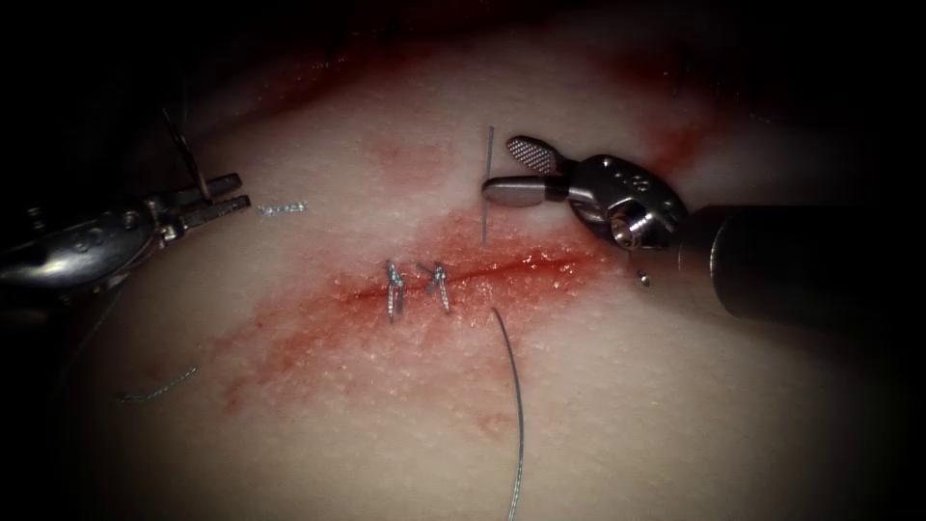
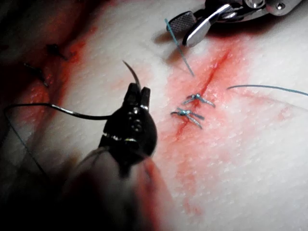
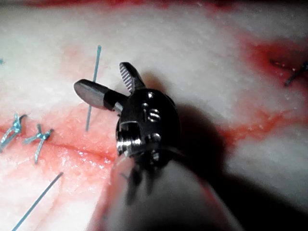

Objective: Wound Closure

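Tissue point(image 1: 598, 386): pale, grainy surface, stained with red fluid point(image 1: 289, 338) in a band that follows the cut point(image 1: 521, 265). The cut runs roughly left to right and reads as a thin dark-red line, still gaping on its right half. Two knotted stitches point(image 1: 415, 285) cross its left half, their short cut ends sticking up.

Needle point(image 2: 133, 74): dark and curved, held by the left tool point(image 1: 224, 193) well to the left of the cut and clear of the tissue. Jaws clamped together on it near one end; the free part arcs up and away from the jaws. In the endoscope view the needle is thin and hard to trace against the dark edge.

Thread point(image 1: 516, 405): one strand leaves the tissue just on the near side of the cut and runs toward the near edge, where it is cut off by the frame. A short straight strand point(image 1: 487, 183) stands on the far side of the cut, passing between the spread jaws of the right tool point(image 1: 516, 169). Those jaws stand apart and grip nothing.

Loose thread scraps point(image 1: 159, 386) lie on the tissue to the left. Where the needle's trailing thread goes is lost in shadow.
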Controlling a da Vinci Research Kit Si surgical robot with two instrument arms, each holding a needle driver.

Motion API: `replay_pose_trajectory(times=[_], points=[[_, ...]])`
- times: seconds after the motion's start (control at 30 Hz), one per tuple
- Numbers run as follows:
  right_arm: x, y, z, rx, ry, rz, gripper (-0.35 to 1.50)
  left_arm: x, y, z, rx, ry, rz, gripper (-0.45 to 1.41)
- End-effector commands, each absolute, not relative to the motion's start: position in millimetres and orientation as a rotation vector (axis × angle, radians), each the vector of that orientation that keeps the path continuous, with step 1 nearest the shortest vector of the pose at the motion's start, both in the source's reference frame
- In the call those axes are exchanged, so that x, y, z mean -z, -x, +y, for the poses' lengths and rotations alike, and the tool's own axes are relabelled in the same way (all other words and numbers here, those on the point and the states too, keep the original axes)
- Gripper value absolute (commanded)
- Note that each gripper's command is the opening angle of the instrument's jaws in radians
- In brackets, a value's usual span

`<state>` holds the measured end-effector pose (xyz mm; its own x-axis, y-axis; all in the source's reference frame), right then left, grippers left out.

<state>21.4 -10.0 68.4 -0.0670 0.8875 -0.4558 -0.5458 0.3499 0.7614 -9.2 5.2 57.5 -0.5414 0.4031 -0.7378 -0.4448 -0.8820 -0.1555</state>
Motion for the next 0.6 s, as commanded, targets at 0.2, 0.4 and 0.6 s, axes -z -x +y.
replay_pose_trajectory(times=[0.2, 0.4, 0.6], points=[[-69.1, -24.5, -9.8, -1.228, -0.406, 1.099, 0.81, -58.2, 9.7, 5.1, -2.400, 1.130, 0.067, -0.42], [-68.3, -23.8, -9.7, -1.126, -0.367, 1.073, -0.35, -58.6, 9.4, 5.3, -2.409, 1.127, 0.072, -0.45], [-65.6, -23.1, -8.1, -1.099, -0.341, 1.163, -0.35, -60.6, 8.0, 5.6, -2.579, 0.911, 0.235, -0.43]])
